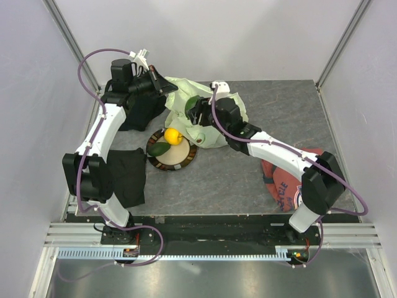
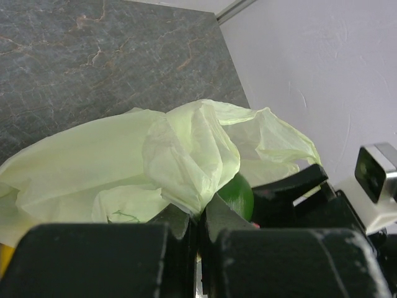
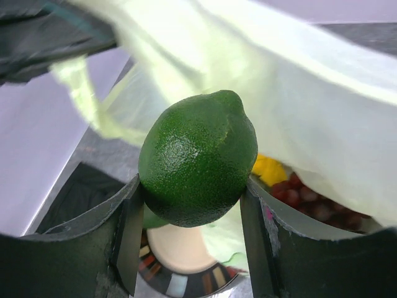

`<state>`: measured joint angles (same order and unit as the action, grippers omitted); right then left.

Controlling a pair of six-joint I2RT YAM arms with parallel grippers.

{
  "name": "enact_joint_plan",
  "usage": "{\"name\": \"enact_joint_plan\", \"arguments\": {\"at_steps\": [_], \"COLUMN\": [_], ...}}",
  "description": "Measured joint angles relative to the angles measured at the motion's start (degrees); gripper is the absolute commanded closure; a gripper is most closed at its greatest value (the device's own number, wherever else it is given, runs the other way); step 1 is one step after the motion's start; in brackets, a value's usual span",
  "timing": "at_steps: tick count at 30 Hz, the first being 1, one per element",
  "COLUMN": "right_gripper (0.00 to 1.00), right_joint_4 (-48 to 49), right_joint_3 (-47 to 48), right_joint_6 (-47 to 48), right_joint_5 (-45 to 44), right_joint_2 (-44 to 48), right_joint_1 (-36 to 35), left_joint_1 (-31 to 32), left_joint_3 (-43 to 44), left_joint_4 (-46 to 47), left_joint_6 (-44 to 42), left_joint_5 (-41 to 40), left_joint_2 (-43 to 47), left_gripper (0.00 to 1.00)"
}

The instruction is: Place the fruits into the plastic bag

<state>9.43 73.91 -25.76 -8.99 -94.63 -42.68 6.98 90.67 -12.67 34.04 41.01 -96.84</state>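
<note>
Over grey marbled tabletop (image 1: 279, 112), with right gripper (image 3: 192, 189) clenched on round green fruit (image 3: 198, 155) at mouth of pale green crinkly plastic bag (image 2: 124, 161), pinched up by left gripper (image 2: 198, 220), push deeper inside before releasing.

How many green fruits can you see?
2. One green fruit is in the right gripper's jaws at the plastic bag. The other lies on the plate beside the lemon. More may be hidden inside the bag.
</note>
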Motion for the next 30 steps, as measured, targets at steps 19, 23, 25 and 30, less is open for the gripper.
{"name": "enact_joint_plan", "arguments": {"at_steps": [19, 23, 25, 30], "right_gripper": [0.71, 0.71, 0.70, 0.62], "right_joint_4": [-19.15, -25.86, -28.76, -33.09], "right_joint_3": [16.68, 18.78, 18.82, 19.17], "right_joint_6": [1.38, 1.18, 0.90, 0.02], "right_joint_5": [-10.14, -9.97, -9.53, -8.83], "right_joint_2": [-11.85, -16.92, -18.67, -21.75], "right_joint_1": [3.69, 3.69, 3.69, 3.74], "left_joint_1": [0.00, 0.00, 0.00, 0.00], "left_joint_3": [0.00, 0.00, -0.02, 0.00], "left_joint_4": [0.35, 0.39, 0.39, 0.39], "left_joint_6": [0.00, 0.00, 0.00, 0.00], "left_joint_5": [0.02, 0.04, 0.02, 0.04], "left_joint_2": [0.37, 0.37, 0.37, 0.37], "left_gripper": [0.99, 0.99, 0.98, 0.98]}}
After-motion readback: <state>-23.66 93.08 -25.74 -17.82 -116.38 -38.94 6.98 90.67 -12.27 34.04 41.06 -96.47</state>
